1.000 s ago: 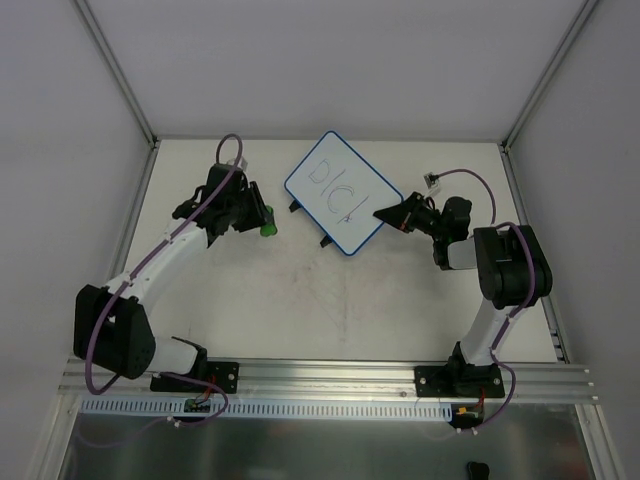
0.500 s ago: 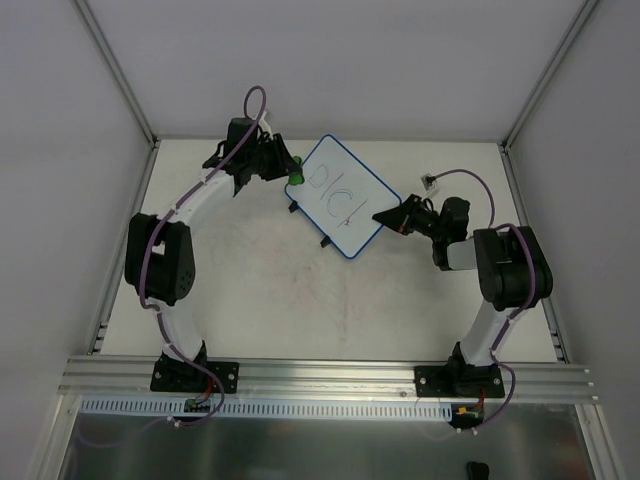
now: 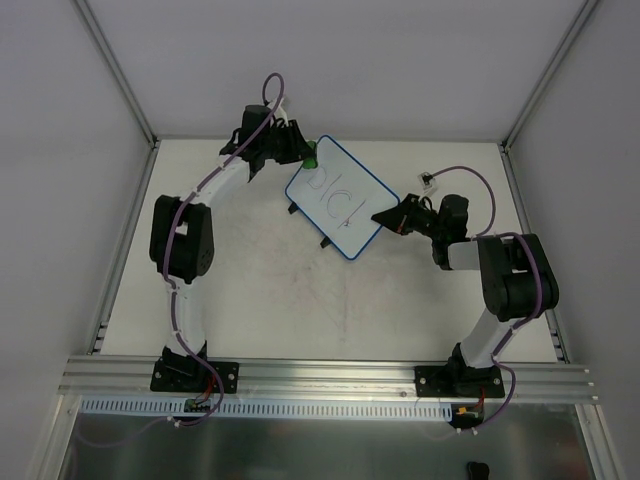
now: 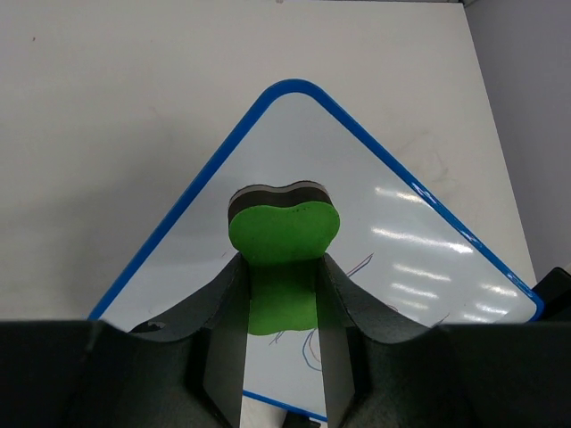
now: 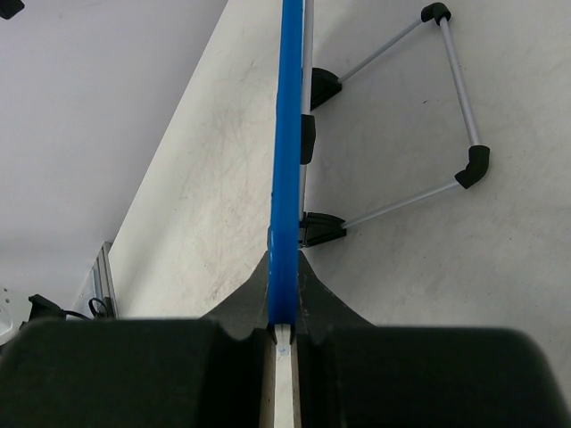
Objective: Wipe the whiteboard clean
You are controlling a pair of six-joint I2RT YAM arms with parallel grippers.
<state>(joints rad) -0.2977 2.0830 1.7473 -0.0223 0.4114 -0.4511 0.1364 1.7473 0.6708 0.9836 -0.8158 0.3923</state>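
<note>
Toward the far middle of the table (image 3: 260, 290), the whiteboard (image 3: 345, 190) sits turned diagonally, with marker scribbles on it. The left gripper (image 3: 302, 155) is clamped on a green eraser (image 4: 284, 234) right at the board's far-left corner; can't tell if it's touching. The right gripper (image 3: 381, 216) is pinched narrow around the board's blue rim on its right edge. A wire stand (image 5: 457, 107) is on the board's back.
</note>
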